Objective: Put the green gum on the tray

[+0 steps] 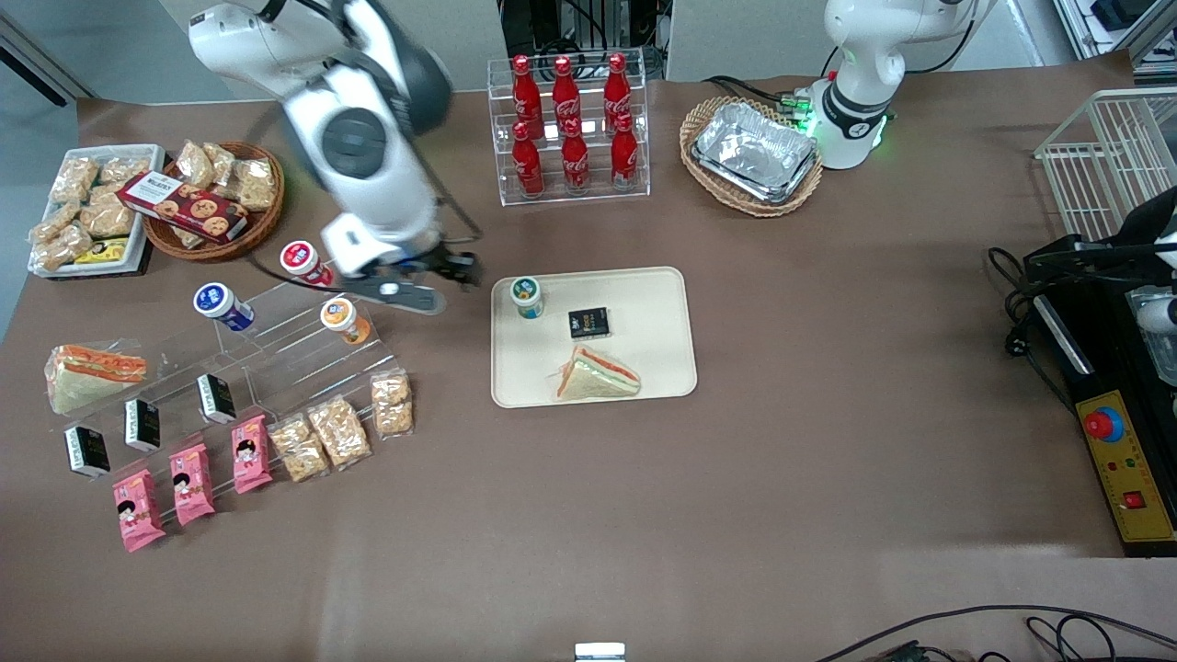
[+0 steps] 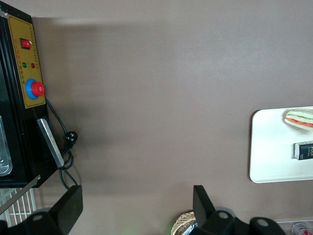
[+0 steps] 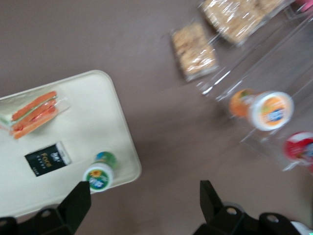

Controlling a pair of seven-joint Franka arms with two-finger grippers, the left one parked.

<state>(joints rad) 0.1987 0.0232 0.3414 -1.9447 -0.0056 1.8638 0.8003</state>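
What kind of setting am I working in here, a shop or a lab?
Probably a lab mock-up of a snack counter: a cola bottle rack, tiered acrylic snack stand, and emergency-stop box. The open gripper is beside the tray, where the green gum stands.

Matt cream tray (image 1: pixel 657 303) (smooth plastic, seemingly); crinkled shiny foil trays (image 1: pixel 756 150)

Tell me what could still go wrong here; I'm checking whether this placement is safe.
The green gum stands upright near a corner of the tray, so a nudge could tip it over the low rim. The open end effector hangs between the tray and the orange-lidded bottle; a low swing might knock either.
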